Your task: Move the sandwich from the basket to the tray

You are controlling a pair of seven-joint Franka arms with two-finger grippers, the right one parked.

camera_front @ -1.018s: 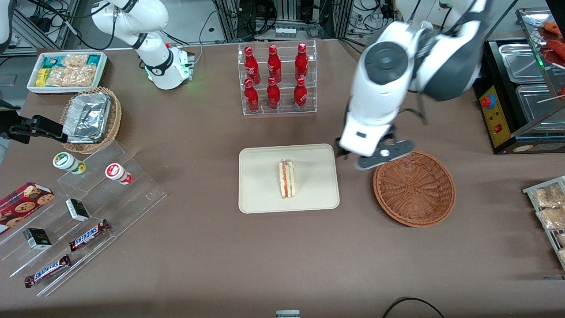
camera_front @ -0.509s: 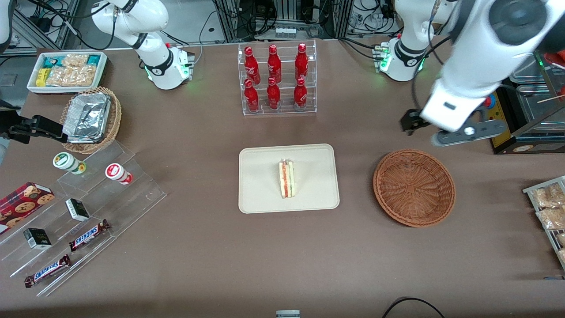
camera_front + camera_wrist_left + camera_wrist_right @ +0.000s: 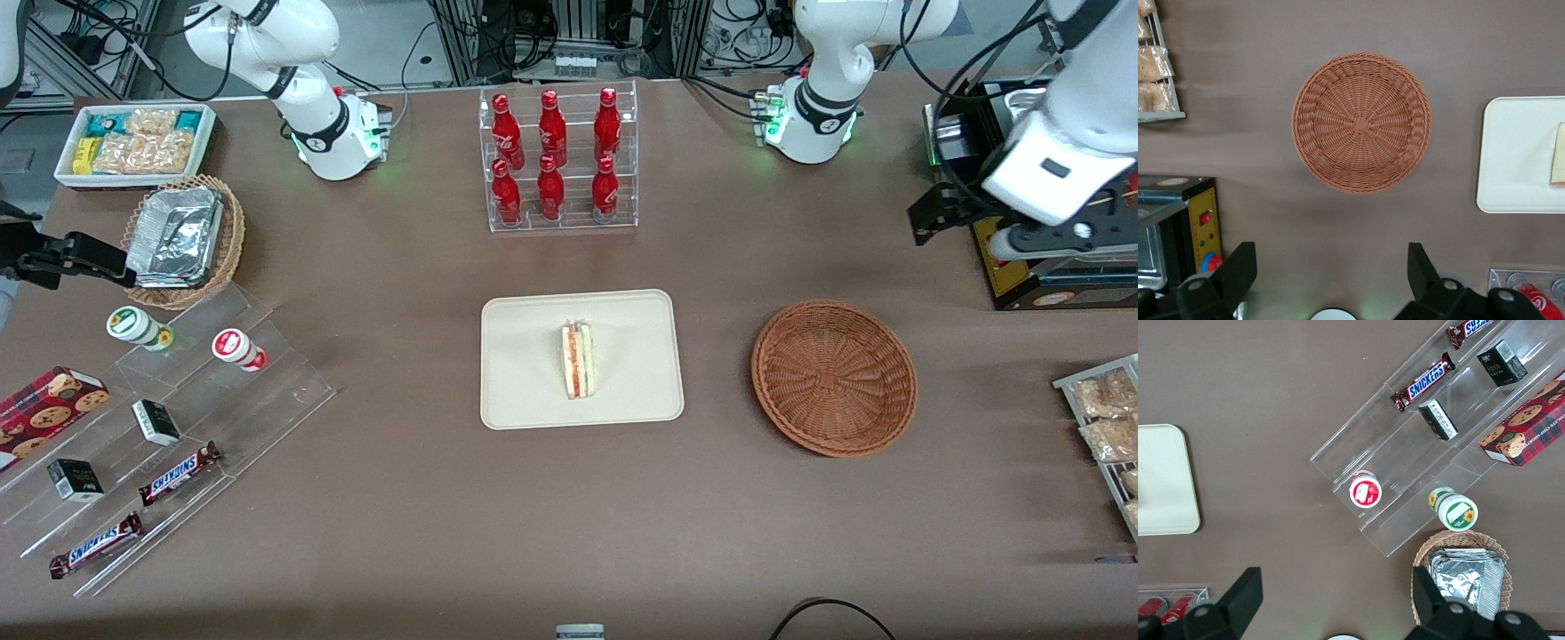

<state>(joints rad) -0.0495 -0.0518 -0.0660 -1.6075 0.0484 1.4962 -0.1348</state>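
So the tray [image 3: 582, 359] sits mid-table and I'll use it as the anchor for everything. Way off toward the parked arm's end from the tray there's a white bin of snacks [image 3: 135, 145], a tan basket with foil containers [image 3: 182, 240], and a clear stepped rack [image 3: 169, 427] with cups, small boxes and Snickers bars on it. Farther from the front camera than the tray is a clear stand of red bottles [image 3: 558, 158]. The sandwich [image 3: 578, 360] lies on the tray, roughly in its middle, standing on edge with the red and green filling stripe facing up. The basket [image 3: 834, 378] is near the tray on the working arm's side, not touching it, and nothing's in it. The gripper [image 3: 956, 216] is up high, well apart from the tray toward the working arm's end, hanging in front of the black box with the yellow panel [image 3: 1005, 244]. From the wrist cam its fingers [image 3: 1238, 270] are spread wide with nothing between them, basket [image 3: 1361, 123] showing in the gap.
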